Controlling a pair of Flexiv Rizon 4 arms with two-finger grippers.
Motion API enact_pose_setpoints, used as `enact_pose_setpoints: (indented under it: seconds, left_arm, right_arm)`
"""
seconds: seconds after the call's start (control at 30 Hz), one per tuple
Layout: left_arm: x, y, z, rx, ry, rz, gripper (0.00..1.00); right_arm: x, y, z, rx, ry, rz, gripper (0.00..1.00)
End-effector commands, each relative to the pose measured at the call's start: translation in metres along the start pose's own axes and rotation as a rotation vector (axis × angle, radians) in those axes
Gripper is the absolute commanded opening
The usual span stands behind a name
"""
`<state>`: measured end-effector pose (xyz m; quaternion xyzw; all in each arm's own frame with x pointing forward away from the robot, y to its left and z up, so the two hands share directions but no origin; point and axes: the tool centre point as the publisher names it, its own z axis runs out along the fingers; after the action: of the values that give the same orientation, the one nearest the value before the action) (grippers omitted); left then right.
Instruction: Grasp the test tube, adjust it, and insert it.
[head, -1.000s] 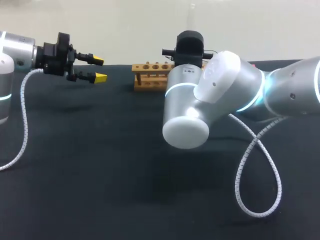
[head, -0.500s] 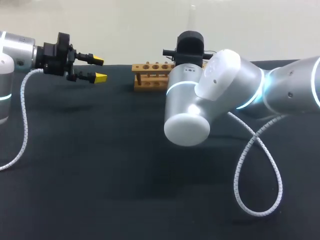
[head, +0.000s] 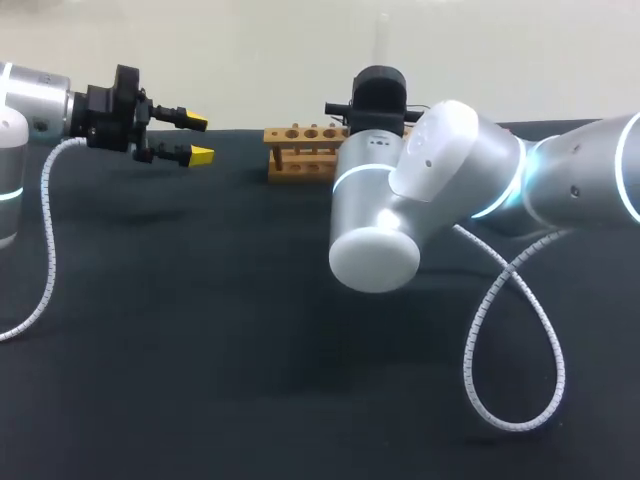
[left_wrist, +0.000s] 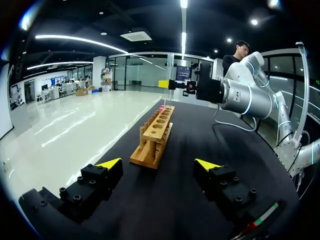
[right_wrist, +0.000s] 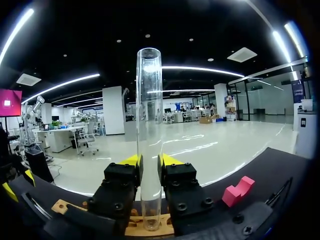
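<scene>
A clear glass test tube (right_wrist: 149, 125) stands upright between the yellow-tipped fingers of my right gripper (right_wrist: 149, 161), which is shut on its lower part. The tube's rounded end hangs just over the wooden rack (right_wrist: 145, 227). In the head view the rack (head: 300, 150) stands at the table's far side, and my right arm's black wrist (head: 380, 90) rises above its right end, hiding the fingers. The tube (head: 383, 40) shows faintly above it. My left gripper (head: 185, 138) hovers left of the rack, open and holding nothing. Its own view looks along the rack (left_wrist: 156, 135) between the tips (left_wrist: 158, 165).
A small pink block (right_wrist: 237, 191) lies on the black table beside the rack's far end, also seen as the pink block (left_wrist: 162, 107) from the left wrist. My right arm's bulky elbow (head: 375, 250) and looping white cable (head: 510, 350) hang over the table's middle and right.
My right arm's elbow has shifted slightly to the right, the tube still in its grip. The left arm has not moved.
</scene>
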<state>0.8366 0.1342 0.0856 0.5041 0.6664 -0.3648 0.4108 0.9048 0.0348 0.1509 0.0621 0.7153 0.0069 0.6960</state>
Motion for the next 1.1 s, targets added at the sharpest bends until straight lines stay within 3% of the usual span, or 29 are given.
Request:
enact_pose_setpoints:
  seconds: [0.03, 0.9, 1.1]
  left_arm:
    - [0.001, -0.002, 0.000, -0.006, -0.003, 0.003, 1.00]
    - [0.001, -0.002, 0.000, -0.006, -0.003, 0.003, 1.00]
    - [0.001, -0.002, 0.000, -0.006, -0.003, 0.003, 1.00]
  right_arm:
    - [0.006, 0.000, 0.002, -0.006, 0.001, 0.001, 0.00]
    - [0.039, 0.001, 0.001, -0.023, 0.072, -0.006, 0.00]
    - [0.044, 0.001, 0.001, -0.023, 0.086, -0.012, 0.22]
